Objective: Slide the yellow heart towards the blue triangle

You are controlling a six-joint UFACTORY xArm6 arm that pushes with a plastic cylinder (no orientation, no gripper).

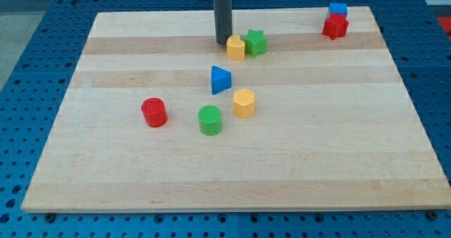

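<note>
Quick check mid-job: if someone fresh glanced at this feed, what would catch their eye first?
Probably my tip, the end of the dark rod coming down from the view's top, right beside the yellow heart block, which sits against the green star block. Next, the blue triangle block just below them near the centre of the pale wooden board.

No legible text (blocks and board alike)

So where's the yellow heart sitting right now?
The yellow heart sits near the board's top edge, about mid-width, touching the green star on its right, with my tip just to its left and the blue triangle below.
</note>
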